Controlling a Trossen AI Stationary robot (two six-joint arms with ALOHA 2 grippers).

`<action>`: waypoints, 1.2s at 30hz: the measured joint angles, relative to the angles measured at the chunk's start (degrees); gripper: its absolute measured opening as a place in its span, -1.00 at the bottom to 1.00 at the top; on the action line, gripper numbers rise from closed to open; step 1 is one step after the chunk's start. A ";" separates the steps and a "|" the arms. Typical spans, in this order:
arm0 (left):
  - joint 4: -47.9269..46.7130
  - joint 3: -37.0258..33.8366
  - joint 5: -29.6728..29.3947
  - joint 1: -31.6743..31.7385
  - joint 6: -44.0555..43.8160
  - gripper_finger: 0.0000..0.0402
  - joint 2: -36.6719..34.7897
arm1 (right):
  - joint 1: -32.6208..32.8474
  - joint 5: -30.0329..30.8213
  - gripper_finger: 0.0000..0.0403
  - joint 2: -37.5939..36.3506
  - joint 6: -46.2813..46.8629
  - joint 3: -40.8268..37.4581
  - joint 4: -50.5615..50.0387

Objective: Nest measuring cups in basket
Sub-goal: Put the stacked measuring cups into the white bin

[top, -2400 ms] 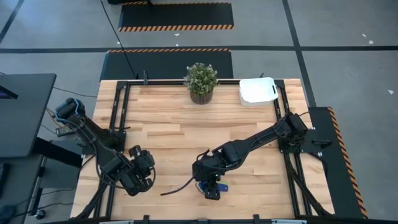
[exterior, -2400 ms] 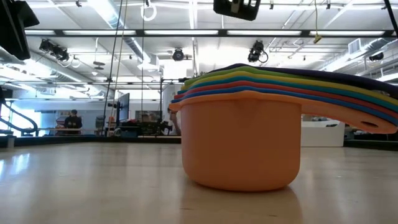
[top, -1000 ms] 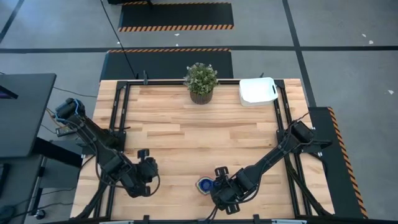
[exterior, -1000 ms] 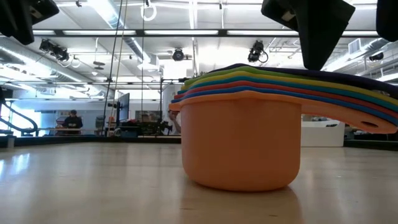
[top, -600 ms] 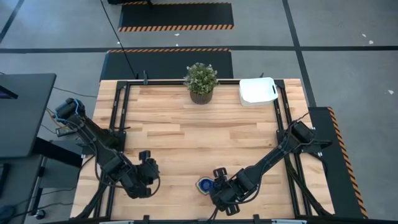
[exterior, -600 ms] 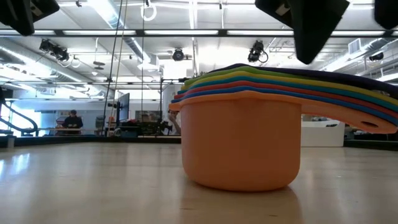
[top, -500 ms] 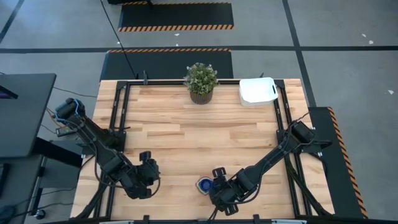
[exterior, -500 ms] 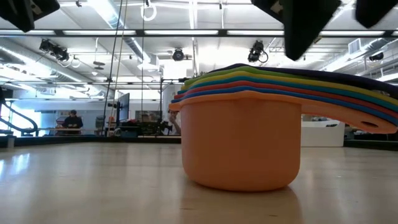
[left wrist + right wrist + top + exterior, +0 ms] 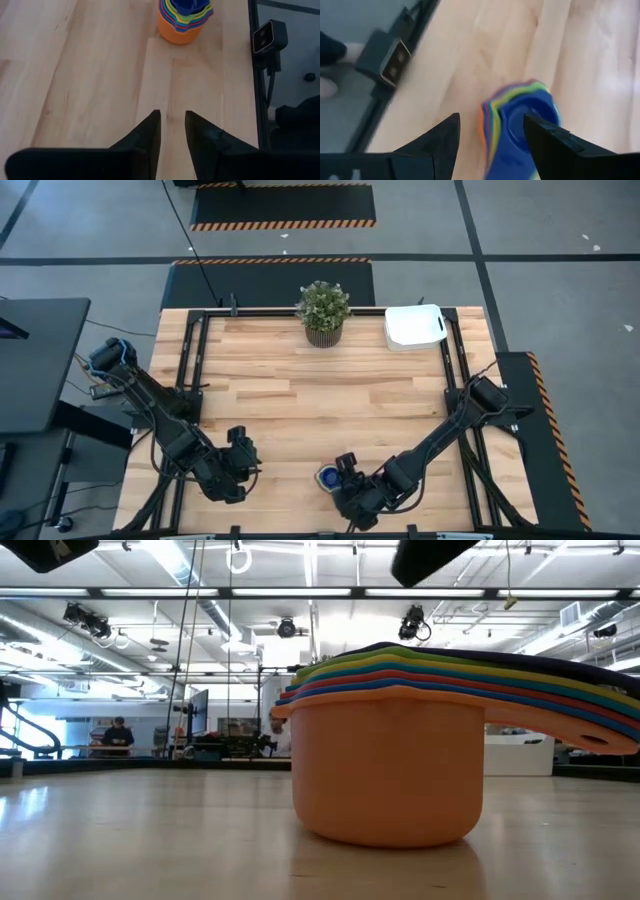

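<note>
The measuring cups stand nested in one stack near the table's near edge. The orange cup is outermost and rests on the table by its base. The other colours show as layered rims with blue on top, and the handles fan out to one side. My right gripper is open and hovers just above the stack, touching nothing; in the high view it stands beside the cups. My left gripper is open by a narrow gap, low over bare wood left of the stack. The white basket sits at the far right corner.
A potted green plant stands at the middle of the far edge, left of the basket. Bare wood lies between the stack and the basket. A small camera box sits on the near rail, close to the stack.
My right gripper has come down a little. My left gripper has drifted slightly to the right, toward the stack. The cups have stayed in place.
</note>
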 joint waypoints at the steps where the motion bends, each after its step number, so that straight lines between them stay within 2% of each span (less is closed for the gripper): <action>1: 0.14 0.00 0.00 0.00 -0.02 -0.52 0.00 | 0.07 -0.02 0.11 0.05 0.01 -0.43 1.31; 15: 1.73 0.00 0.00 0.00 -0.02 -0.52 0.00 | 0.97 1.85 0.11 0.18 2.53 -2.41 4.08; 18: 2.59 0.00 0.00 0.00 0.02 -0.52 0.00 | 0.77 0.77 0.11 0.18 3.06 -2.41 3.78; 22: 2.58 0.00 0.00 0.00 0.00 -0.52 0.00 | 0.30 -3.70 0.11 0.18 4.07 -2.41 4.99; 26: 2.56 0.00 0.00 0.00 0.01 -0.52 0.00 | -0.36 -6.97 0.11 0.18 9.97 -2.39 6.54; 30: 2.54 0.00 0.00 0.00 0.01 -0.52 0.00 | -1.16 -6.66 0.11 0.16 14.51 -2.39 8.13; 36: 2.52 0.00 0.00 0.00 0.00 -0.52 0.00 | -2.95 -6.43 0.11 0.16 12.45 -2.39 8.12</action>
